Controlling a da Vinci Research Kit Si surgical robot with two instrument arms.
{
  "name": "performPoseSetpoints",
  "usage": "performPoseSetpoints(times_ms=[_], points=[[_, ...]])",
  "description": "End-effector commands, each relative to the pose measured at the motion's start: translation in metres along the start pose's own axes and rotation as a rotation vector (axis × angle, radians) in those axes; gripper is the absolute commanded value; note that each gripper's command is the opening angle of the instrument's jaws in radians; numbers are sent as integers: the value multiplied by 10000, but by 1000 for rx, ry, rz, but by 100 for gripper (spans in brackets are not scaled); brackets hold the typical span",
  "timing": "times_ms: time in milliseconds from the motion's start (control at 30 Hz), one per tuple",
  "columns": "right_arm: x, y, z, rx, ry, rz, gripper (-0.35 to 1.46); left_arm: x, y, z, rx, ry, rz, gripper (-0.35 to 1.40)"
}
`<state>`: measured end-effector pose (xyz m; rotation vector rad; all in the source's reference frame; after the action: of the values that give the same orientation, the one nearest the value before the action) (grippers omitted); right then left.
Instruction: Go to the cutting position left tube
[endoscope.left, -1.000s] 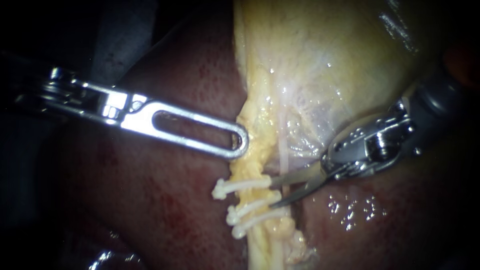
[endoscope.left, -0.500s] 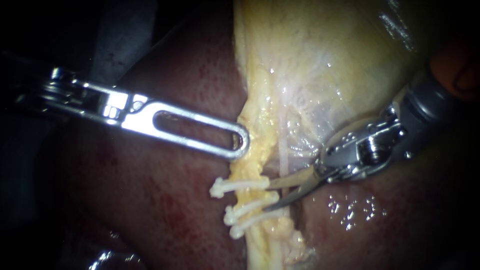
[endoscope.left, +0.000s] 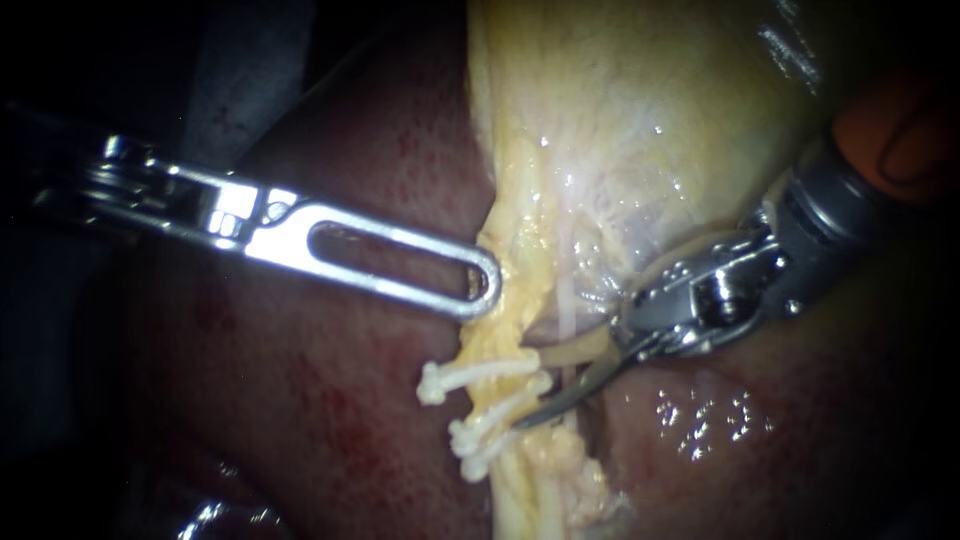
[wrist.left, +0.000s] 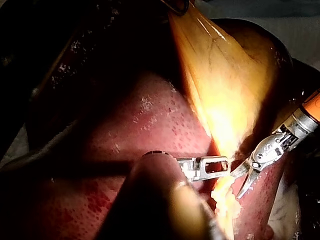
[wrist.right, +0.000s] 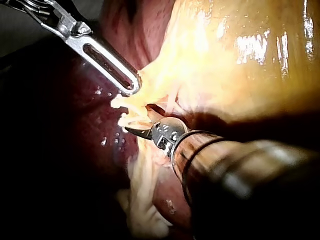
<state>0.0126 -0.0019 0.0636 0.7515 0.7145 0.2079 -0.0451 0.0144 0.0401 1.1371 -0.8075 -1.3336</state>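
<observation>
Three white clips (endoscope.left: 488, 420) sit across the left tube (endoscope.left: 505, 335), one under the other, a little below the centre of the endoscope view. The tube is a pale yellow strand. Its long axis goes almost straight from 12 o'clock to 6 o'clock, from the gallbladder (endoscope.left: 650, 120) down over the dark red liver (endoscope.left: 330, 400). The clips lie nearly across it, with their knobbed ends pointing to about 8 o'clock.

My right instrument (endoscope.left: 532, 390) comes in from 2 o'clock and points to about 8 o'clock, so it meets the tube crosswise. Its claw is a pair of thin blades, and they are open. The upper blade ends just at the right end of the top clip. The lower blade reaches the tube near the right end of the second clip. I cannot tell if the blades already touch the tube.

My left instrument (endoscope.left: 485, 285) comes in from 9 o'clock and lies nearly level. Its slotted claw is closed on the edge of the yellow tissue (endoscope.left: 520, 270), just above the top clip. In the right wrist view this claw is beside and ahead of the open blades, close to them but apart.
</observation>
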Motion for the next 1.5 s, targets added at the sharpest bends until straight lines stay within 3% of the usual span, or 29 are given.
performPoseSetpoints(times_ms=[33, 333, 733, 1000, 1500], points=[[1, 0, 1, -1, 0, 1, 67, 0, 0, 0, 0, 0, 0, -35], [3, 1, 2, 3, 17, -1, 69, 0, 0, 1, 0, 0, 0, -35], [-12, 6, -16, -5, 23, -8, 69, 0, -1, -1, -1, -2, 0, -35], [-9, 8, -25, -12, 26, -5, 72, 1, -1, -3, 2, 4, 0, -35], [-1, 2, -5, -19, 32, -9, 66, 0, -1, -1, 1, 3, 0, -35]])
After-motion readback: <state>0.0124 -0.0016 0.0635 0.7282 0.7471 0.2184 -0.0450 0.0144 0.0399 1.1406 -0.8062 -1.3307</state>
